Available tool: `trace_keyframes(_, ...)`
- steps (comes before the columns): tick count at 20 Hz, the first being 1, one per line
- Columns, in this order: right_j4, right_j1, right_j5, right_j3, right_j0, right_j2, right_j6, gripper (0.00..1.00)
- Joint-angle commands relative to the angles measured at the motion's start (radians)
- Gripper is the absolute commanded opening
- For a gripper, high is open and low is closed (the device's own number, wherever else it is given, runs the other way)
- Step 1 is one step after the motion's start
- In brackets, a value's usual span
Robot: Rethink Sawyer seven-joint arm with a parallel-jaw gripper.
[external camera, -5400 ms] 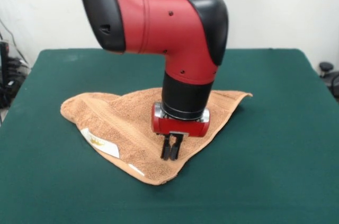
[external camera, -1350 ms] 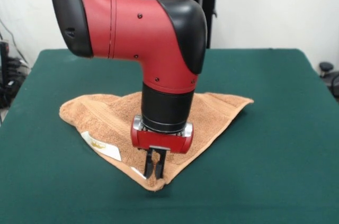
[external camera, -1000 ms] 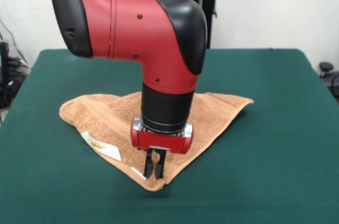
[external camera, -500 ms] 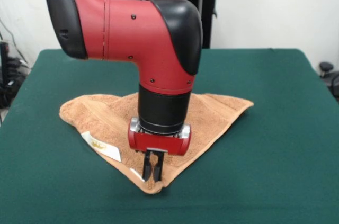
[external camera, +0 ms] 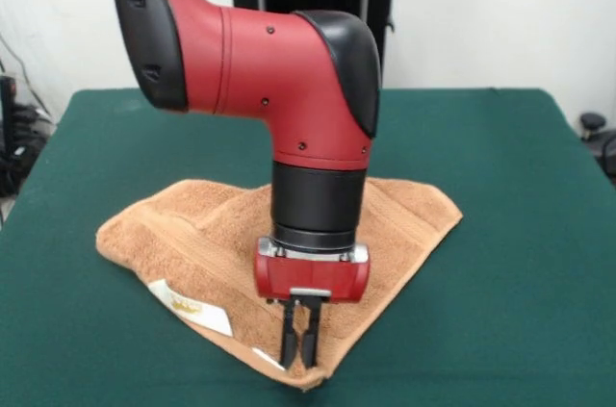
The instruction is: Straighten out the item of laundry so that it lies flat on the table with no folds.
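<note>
**Towel folded to a triangle, jaws closed on its near corner**

Towel (external camera: 202, 234): orange-tan terry, lying on the green table (external camera: 520, 234) a little left of centre and toward the near edge. Doubled over into a rough triangle rather than spread square. One point reaches out to the right, one rounded corner to the left, and the third comes down toward the bottom of the front view. Woven border bands run diagonally across the upper layer. White care tag (external camera: 190, 306) shows along the lower left edge, printed side up; a second sliver of white peeks out just beside the lower point.

Arm: red and black, comes down over the middle of the towel and hides part of it.

Gripper (external camera: 299, 361): points down at a slant at the towel's near corner. Jaws drawn close together, only a thin slit between them, pinching the cloth at that corner. Tips at or just above the table surface; contact with the felt itself cannot be made out.
</note>
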Motion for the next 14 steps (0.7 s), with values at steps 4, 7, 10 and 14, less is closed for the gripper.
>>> trace_keyframes(4,0.046,0.056,-0.118,0.069,0.111,-0.048,0.185,0.0)
trace_keyframes(7,0.085,0.096,-0.13,0.021,0.151,-0.098,0.207,0.0)
trace_keyframes(10,0.115,0.11,-0.13,0.007,0.158,-0.105,0.2,0.0)
trace_keyframes(14,0.169,0.131,-0.132,-0.015,0.165,-0.068,0.195,0.0)
